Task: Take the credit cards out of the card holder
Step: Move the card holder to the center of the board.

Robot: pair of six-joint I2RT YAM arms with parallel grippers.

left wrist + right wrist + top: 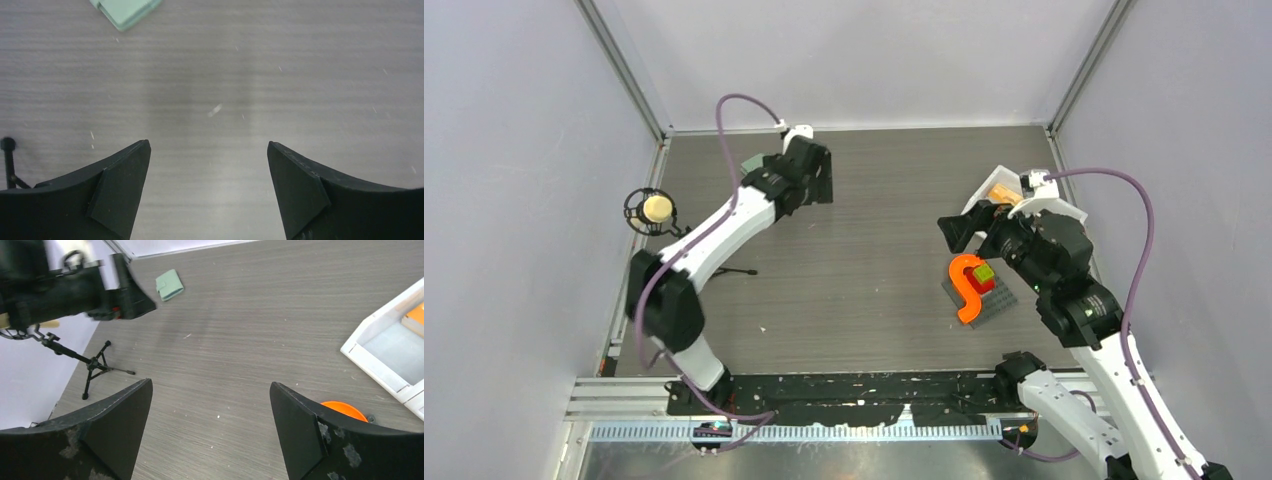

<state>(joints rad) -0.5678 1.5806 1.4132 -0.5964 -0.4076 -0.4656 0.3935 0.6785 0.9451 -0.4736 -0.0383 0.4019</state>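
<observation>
— Where is the card holder?

— Your card holder [169, 284] lies flat on the table [874, 290], toward the far left corner, with its sage-green cover up. In the left wrist view you catch only one corner of it at the top edge. From overhead, your left arm [724, 230] covers part of it. It looks folded shut, though at this size I can't be sure.

— Is anything touching it?

— No. Your left gripper [207, 150] hangs over bare table near it. Its jaws are spread wide with nothing between them.

— And the right side?

— Your right gripper [210, 387] is well apart from the holder, over the right half of the table. Its jaws are likewise wide and empty. Beside it to the right you have the white tray [370, 369], with an orange item [415, 317] in one compartment. Close under that gripper sits the orange S-shape [969, 285] on the grey plate [1002, 308], and a small green block [984, 272] rests on a red block beside the S-shape.

— What else is on the left?

— A small black tripod stand [97, 367] stands at the left edge of the table, beside your left arm and apart from the holder.
</observation>
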